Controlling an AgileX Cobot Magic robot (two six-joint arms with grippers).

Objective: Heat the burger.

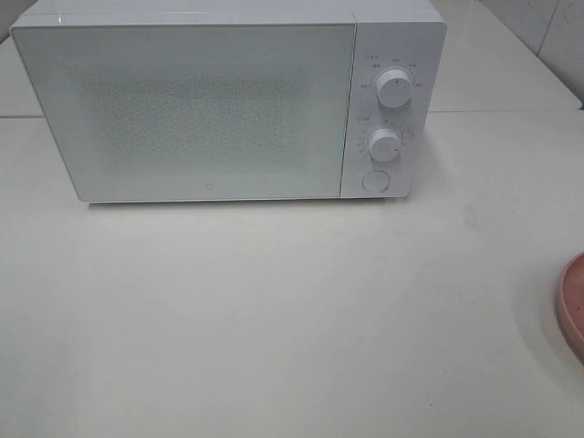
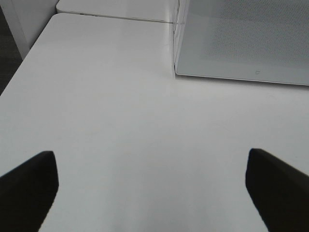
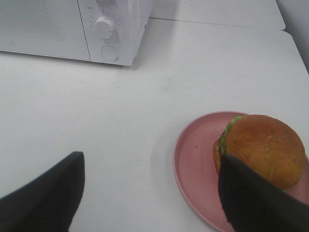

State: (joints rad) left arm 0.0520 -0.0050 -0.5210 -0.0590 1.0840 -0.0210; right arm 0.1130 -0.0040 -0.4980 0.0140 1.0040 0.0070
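Note:
The burger [image 3: 264, 147], with a golden-brown bun and green lettuce showing at its edge, sits on a round pink plate [image 3: 195, 166] in the right wrist view. My right gripper [image 3: 149, 193] hangs open above the table, one finger partly covering the burger and plate. A white microwave [image 1: 219, 105] with its door shut stands at the back of the table, with two knobs [image 1: 393, 88] and a round button [image 1: 375, 181] on its right panel. My left gripper [image 2: 152, 186] is open over bare table in front of the microwave's left corner [image 2: 176, 72]. Only the plate's rim [image 1: 572, 301] shows in the high view.
The white table [image 1: 274, 310] stretches in front of the microwave. Its left edge [image 2: 19, 72] drops off beside a dark floor in the left wrist view. A seam between table panels runs behind the microwave [image 3: 217, 21].

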